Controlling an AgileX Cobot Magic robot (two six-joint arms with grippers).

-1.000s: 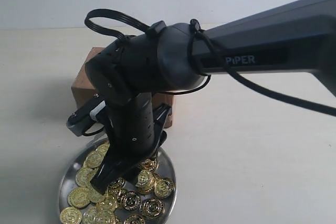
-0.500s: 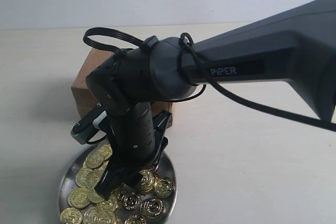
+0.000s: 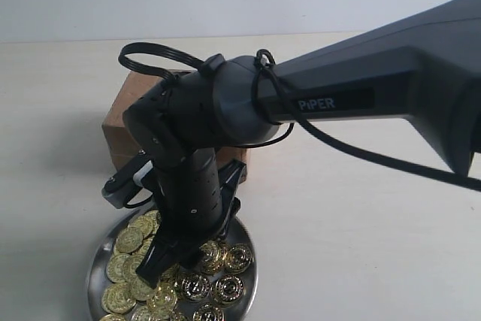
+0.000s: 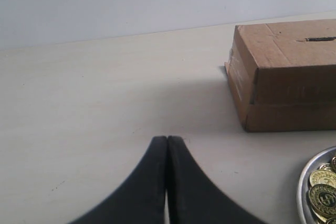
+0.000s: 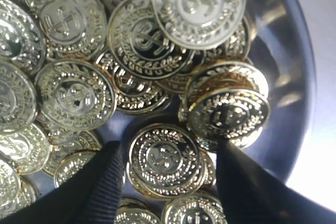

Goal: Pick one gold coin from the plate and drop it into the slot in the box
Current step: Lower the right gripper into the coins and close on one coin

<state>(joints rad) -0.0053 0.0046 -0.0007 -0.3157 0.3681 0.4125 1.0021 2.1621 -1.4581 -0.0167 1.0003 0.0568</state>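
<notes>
Right pincer [image 5: 169, 153] has dropped over the last second among the coins on the plate [image 3: 249, 280], jaws spread astride one gold coin [image 5: 165, 158], so the grasp looks imminent; box [image 3: 120, 122] just behind, left pincer [image 4: 167, 148] closed, empty.

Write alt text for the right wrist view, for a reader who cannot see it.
The open right end effector hangs just above a heap of gold coins, its two black fingers either side of one coin stamped with a dollar sign inside a wreath. The coins overlap in a shiny silver plate, whose bare rim curves along one side.
</notes>
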